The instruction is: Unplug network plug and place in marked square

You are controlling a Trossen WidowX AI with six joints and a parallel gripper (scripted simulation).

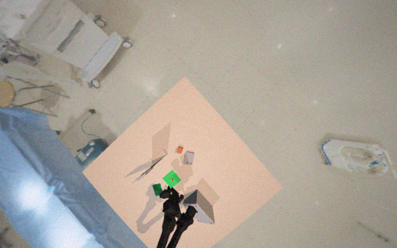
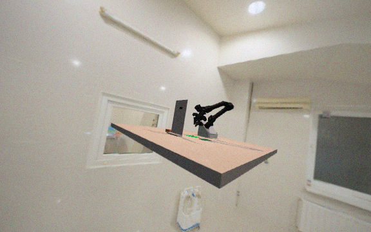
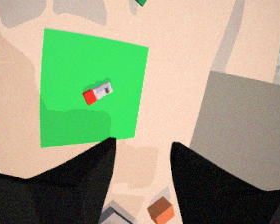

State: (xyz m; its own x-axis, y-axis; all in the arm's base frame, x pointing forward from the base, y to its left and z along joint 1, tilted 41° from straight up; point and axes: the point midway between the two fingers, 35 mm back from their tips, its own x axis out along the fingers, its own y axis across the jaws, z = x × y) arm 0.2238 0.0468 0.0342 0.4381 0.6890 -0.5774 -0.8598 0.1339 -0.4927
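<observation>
The plug (image 1: 171,179) (image 3: 97,93), grey with a red end, lies near the middle of the bright green marked square (image 1: 171,173) (image 2: 192,136) (image 3: 66,60). My gripper (image 3: 143,147) (image 1: 171,193) is partly open, with nothing between its fingers. It hangs above the table, apart from the plug, which shows beyond the left fingertip in the wrist view. The upright panel (image 2: 178,120) stands on the table with its dark socket opening (image 2: 181,107) empty. The tab on the plug is too small to make out clearly.
An orange block (image 1: 180,149) (image 3: 162,210) and a grey box (image 1: 189,158) (image 3: 116,217) lie beyond the square. A dark green patch (image 1: 157,189) (image 2: 205,139) lies beside the square. The grey arm base (image 1: 200,207) stands near the arm.
</observation>
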